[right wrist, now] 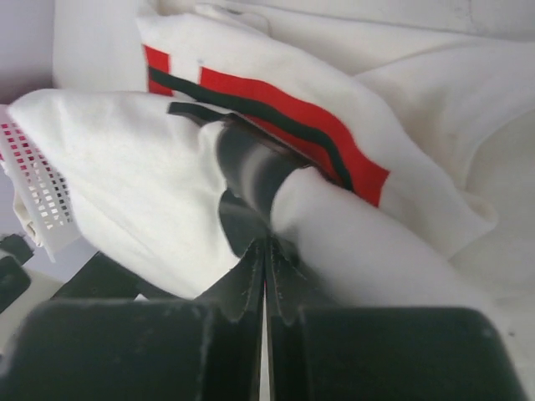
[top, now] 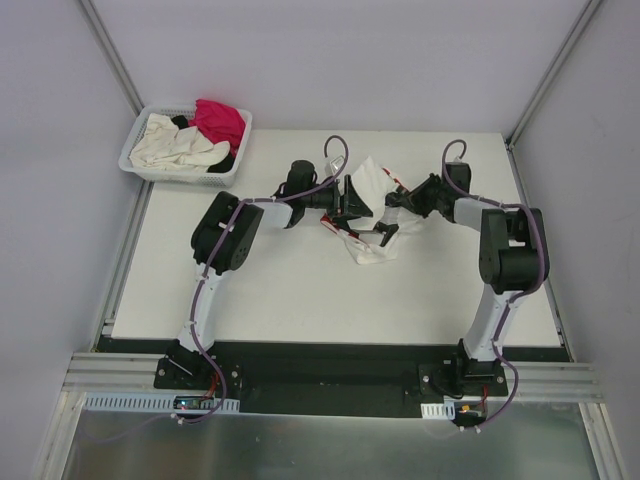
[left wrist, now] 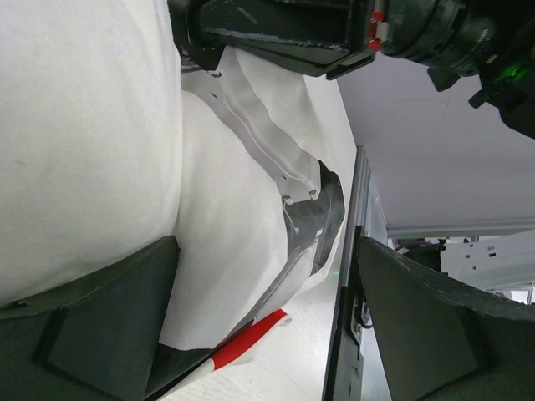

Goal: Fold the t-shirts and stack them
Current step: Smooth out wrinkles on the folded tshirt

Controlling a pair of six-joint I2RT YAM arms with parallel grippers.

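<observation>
Cloth bunches over the middle of the surface [top: 300, 290]: the printed t-shirt [top: 370, 182], white with red and dark bands, sits between the two hands. The right hand [right wrist: 266, 251] is pinched tight on a fold of it; the left hand [left wrist: 267, 251] stands spread wide (cloth drapes against one finger, ungripped). At the far-left corner the basket [top: 138, 165] holds other t-shirts [top: 180, 148], cream, magenta and black.

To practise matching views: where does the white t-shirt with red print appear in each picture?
Top external: printed t-shirt, centre of the table.
Left wrist: printed t-shirt fills left and centre.
Right wrist: printed t-shirt fills most, clamped by right pincer.
Shared landmark: its red print.
</observation>
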